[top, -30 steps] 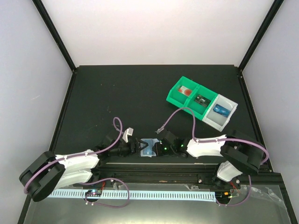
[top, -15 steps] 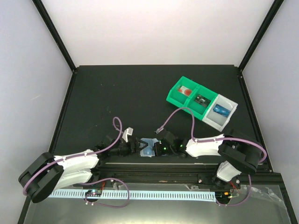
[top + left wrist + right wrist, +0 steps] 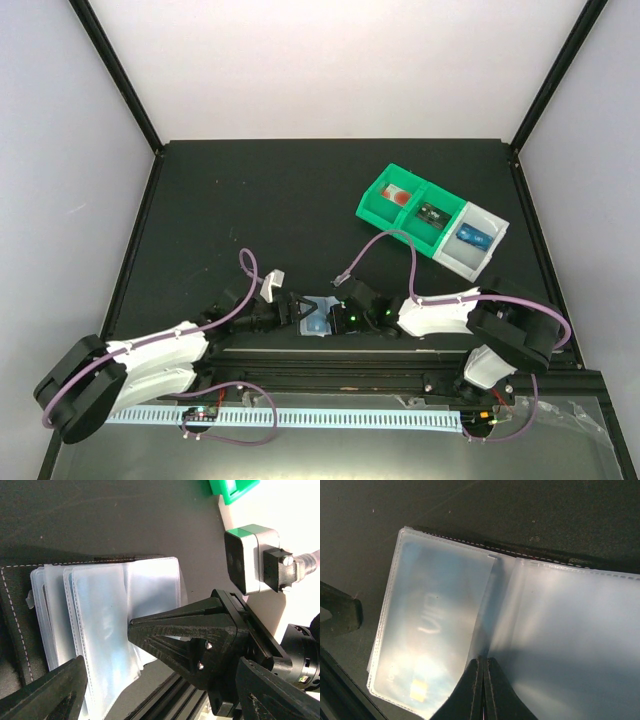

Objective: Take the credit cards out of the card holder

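Pinching, R gripper (image 3: 482, 672): fingers pressed tight together at the near edge of a clear sleeve leaf. Can't tell if the leaf is actually caught btw them.
L gripper (image 3: 293, 311): fingers spread wide, nothing held. It sits just beside the holder's left side, facing my R tips.
Card holder (image 3: 555, 630) loc: lying open on table (image 3: 250, 200) near my bases, btw both grippers.
Risk 1: soft leaf slips from my R tips, so the sleeve mouth falls flat. Cause: thin, slick plastic and a pinch right at the edge.
Risk 2: whole holder drags or lifts when I pull a card. Cause: nothing pins it down except that one pinch.
Risk 3: L fingers grab sleeve + card together. Cause: card sits fully inside with no edge showing.
Risk 4: L and R tips collide. Cause: they work v. close, nose to nose.
Holder contents: one credit card (image 3: 427, 630) shows thru the left sleeve, w/ faint lettering + gold chip. Other sleeves too cloudy to tell.
Tray (image 3: 372, 194): far right, well apart from the holder.
Tray, end green bin: red-white item (image 3: 398, 195).
Tray, mid green bin: dark green item (image 3: 432, 212).
Tray, grey bin: blue card (image 3: 472, 237).
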Robot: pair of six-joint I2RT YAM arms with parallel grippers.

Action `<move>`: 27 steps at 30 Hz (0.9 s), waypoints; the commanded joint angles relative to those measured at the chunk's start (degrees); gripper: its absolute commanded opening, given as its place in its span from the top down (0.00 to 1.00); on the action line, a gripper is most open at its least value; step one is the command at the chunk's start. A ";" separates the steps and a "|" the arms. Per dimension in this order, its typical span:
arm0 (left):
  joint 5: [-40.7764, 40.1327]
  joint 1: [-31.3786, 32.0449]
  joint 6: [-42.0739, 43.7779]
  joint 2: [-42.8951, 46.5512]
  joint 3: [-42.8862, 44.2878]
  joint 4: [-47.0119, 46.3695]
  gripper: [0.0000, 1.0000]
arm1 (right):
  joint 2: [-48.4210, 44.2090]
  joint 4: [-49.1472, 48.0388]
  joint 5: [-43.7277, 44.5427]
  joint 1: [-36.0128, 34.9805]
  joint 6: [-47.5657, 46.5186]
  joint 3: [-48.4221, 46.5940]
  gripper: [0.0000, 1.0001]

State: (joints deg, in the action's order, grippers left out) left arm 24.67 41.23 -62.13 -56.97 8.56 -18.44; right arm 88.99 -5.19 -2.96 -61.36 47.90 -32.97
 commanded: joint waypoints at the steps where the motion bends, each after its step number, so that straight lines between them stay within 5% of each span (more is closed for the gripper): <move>1: -0.15 -0.08 0.33 -0.94 2.08 -2.09 0.17 | 1.27 1.07 1.52 -0.16 -0.25 1.50 0.96; 18: 1.49 -0.06 0.00 -9.01 2.39 -7.72 0.18 | 0.85 0.13 1.31 -0.16 0.20 2.20 0.96; 27: -1.36 -0.10 0.89 -1.48 3.82 0.06 0.18 | 0.50 -0.20 1.47 -0.16 0.65 2.64 0.96</move>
State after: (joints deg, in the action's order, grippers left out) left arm 25.32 41.23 -62.13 -62.30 9.34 -21.80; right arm 88.82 -6.96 -2.96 -61.36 47.97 -31.94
